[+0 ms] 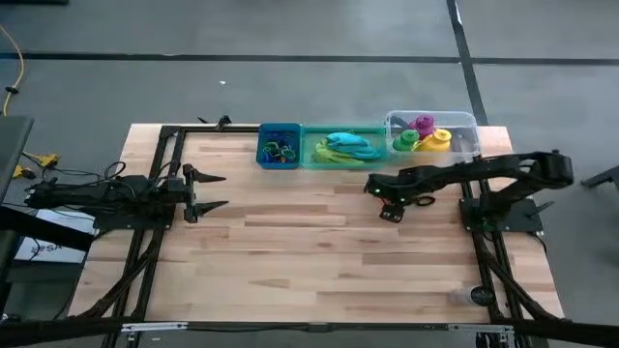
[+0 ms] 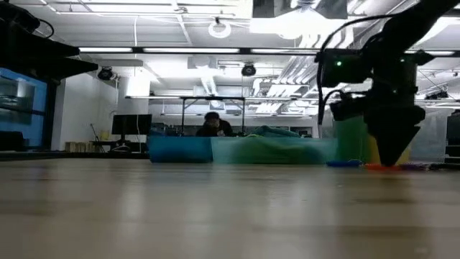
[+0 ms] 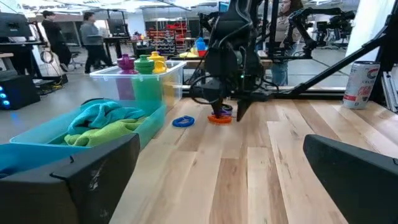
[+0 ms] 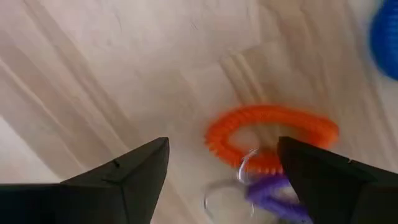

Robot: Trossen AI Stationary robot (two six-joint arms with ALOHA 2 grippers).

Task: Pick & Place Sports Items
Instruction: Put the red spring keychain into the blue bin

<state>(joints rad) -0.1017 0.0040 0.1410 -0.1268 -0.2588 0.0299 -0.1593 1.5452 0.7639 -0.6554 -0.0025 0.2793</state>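
An orange coiled ring (image 4: 270,142) lies flat on the wooden table, with a purple ring (image 4: 277,196) and a clear loop touching it and a blue ring (image 3: 183,121) a little way off. My right gripper (image 4: 222,148) points down, open, low over the orange ring (image 3: 219,118). One fingertip stands over the ring's band and the other beside the ring on bare wood. My left gripper (image 1: 218,191) waits open at the table's left. Bottles stand in the clear bin (image 1: 464,124), and teal and lime cloths lie in the green bin (image 1: 340,150). My right gripper hangs with its tips close to the table at the orange ring (image 2: 377,167). Whether a fingertip (image 4: 311,168) touches the ring's band, I cannot tell.
Three bins stand in a row at the table's far edge, the blue one (image 1: 279,147) on the left holding small rings. A drink can (image 3: 360,84) stands near the right arm's base. Bare wood spreads across the table's middle and near side. People show in the room beyond.
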